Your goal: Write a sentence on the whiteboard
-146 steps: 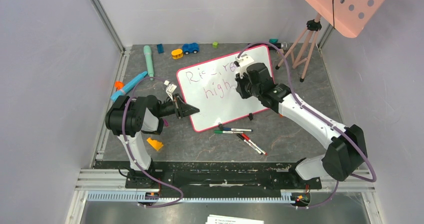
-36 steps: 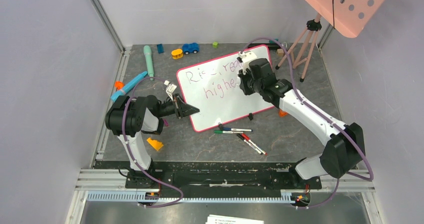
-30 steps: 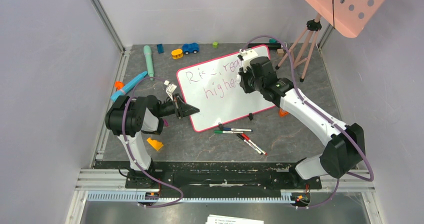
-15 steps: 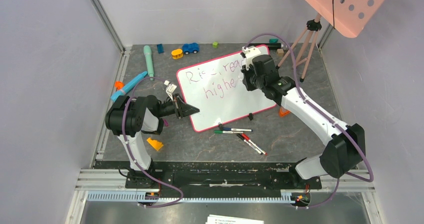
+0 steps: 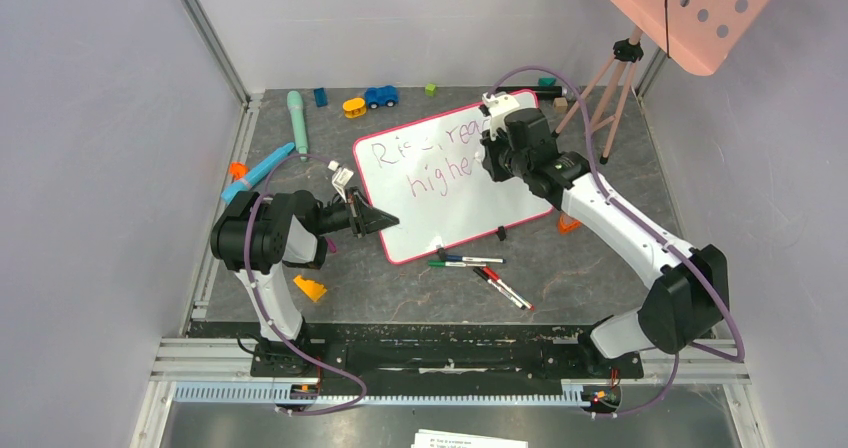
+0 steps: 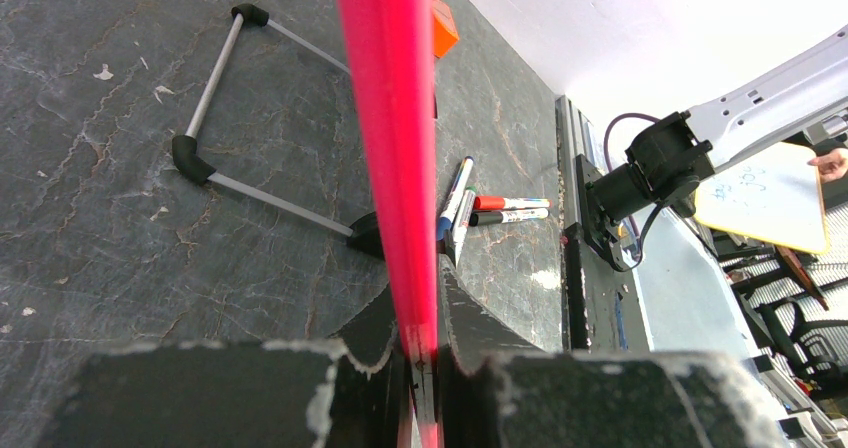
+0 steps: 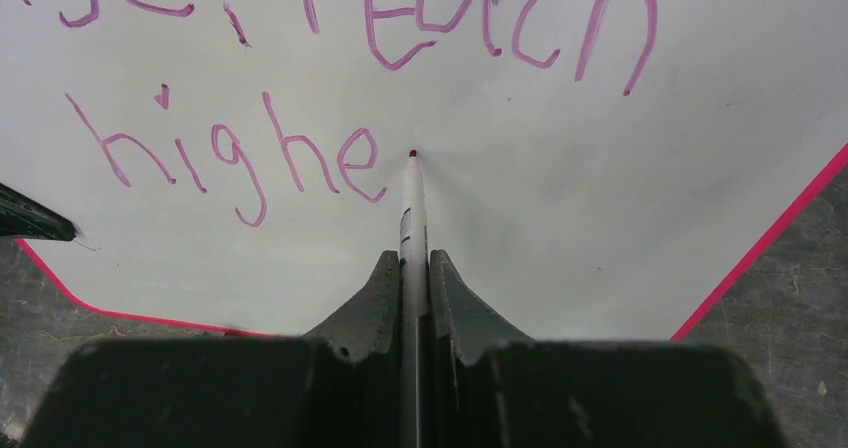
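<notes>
The whiteboard (image 5: 440,213) with its pink-red rim stands tilted, propped on its black feet at mid-table. My left gripper (image 5: 385,220) is shut on its rim (image 6: 385,118) at the near-left edge. My right gripper (image 5: 493,158) hovers over the board's far right part, shut on a marker (image 7: 412,208). The marker's red tip meets the white surface (image 7: 560,198) just right of the last "e". The sentence (image 7: 240,158) in purplish-pink ink reads "reach" on the upper line and "highe" on the lower. The arm covers part of the sentence (image 5: 435,163) in the top view.
Several markers (image 5: 465,261) lie on the table in front of the board. A tripod (image 5: 605,88) carrying a salmon-pink perforated panel (image 5: 690,8) stands at the far right. Toys lie along the back and left: a teal stick (image 5: 297,118), a blue car (image 5: 380,96), an orange wedge (image 5: 309,288).
The lower line has grown from "high" to "highe". Over the last second the right gripper with the marker shifted slightly right and farther back. The left arm has not moved.
</notes>
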Available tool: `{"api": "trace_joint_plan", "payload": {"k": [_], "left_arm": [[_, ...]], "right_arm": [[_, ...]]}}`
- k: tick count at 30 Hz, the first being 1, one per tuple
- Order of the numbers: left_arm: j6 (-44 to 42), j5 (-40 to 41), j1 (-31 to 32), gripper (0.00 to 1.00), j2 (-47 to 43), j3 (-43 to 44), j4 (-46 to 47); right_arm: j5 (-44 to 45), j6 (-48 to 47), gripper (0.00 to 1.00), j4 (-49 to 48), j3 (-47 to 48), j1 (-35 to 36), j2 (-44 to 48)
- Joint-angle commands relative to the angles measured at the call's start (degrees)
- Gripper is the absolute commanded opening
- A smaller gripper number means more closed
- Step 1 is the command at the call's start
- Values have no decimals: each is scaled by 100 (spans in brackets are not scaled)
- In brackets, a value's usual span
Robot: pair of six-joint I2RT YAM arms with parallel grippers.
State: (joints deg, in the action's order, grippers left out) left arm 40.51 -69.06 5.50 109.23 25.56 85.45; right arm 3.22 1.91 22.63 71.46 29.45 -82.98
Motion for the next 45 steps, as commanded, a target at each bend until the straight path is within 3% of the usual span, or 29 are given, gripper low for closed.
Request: {"api": "trace_joint_plan", "payload": {"k": [1,21,45], "left_arm": [[-726,-470,93,7,-42,-34,376],[-723,-472,92,7,-38,-34,376],[-731,-460,92,7,-25,-29,376]], "right_arm": [[-69,-24,0,-210,266,-10,-73],[331,-68,0,-48,474,-72,-228],[154,99,0,-67,-564,-82,226]]}}
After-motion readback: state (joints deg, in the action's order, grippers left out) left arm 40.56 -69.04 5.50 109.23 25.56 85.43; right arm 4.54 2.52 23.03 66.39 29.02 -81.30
